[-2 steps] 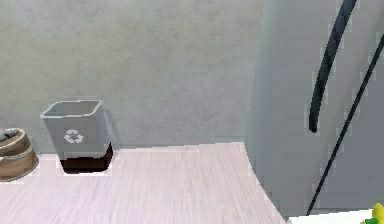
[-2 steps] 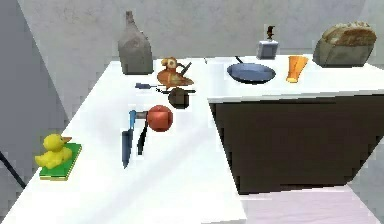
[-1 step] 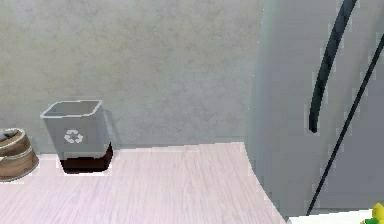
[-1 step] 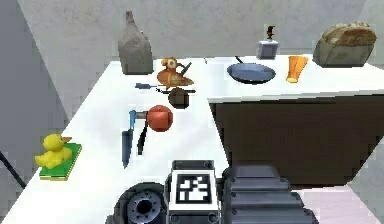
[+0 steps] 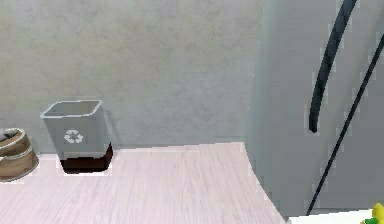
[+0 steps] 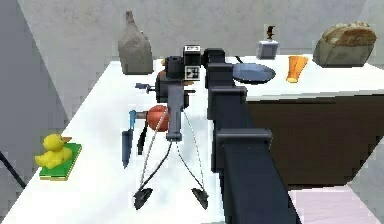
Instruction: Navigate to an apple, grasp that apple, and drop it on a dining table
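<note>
On the bench (image 6: 100, 110), just beside the knife (image 6: 126, 140), the apple (image 6: 157, 118) is lying close against the claw (image 6: 172, 188), which is apparently lining up for the grasp; it is not holding anything.

"What did the machine's arm (image 6: 240, 130) look like from where you stood?"

"A dark square bar, near black, built of boxy sections stepped one after another, with paler grey showing along the edges."

"And out at its end?"

"Two small white squares (image 6: 192, 53) bearing black marks. Beside them was the gripper (image 6: 172, 197): a dark, blocky body with a rounded part on top. Two thin fingers (image 6: 144, 195) ran from it, slim as wire, and each was tipped with a small dark pad."
</note>
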Robot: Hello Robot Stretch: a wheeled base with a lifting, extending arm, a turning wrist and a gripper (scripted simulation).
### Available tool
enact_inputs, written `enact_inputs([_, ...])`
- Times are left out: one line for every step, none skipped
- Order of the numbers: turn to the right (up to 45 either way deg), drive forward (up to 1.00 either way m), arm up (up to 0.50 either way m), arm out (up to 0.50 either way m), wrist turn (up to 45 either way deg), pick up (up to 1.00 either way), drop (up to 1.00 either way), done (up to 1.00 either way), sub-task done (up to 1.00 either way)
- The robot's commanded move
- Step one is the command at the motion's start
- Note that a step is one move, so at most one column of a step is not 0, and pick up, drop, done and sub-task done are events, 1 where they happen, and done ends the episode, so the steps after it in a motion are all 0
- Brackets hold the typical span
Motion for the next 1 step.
enact_inputs([0.0, 0.0, 0.0, 0.0, 45.0, 0.0, 0.0, 0.0, 0.0])
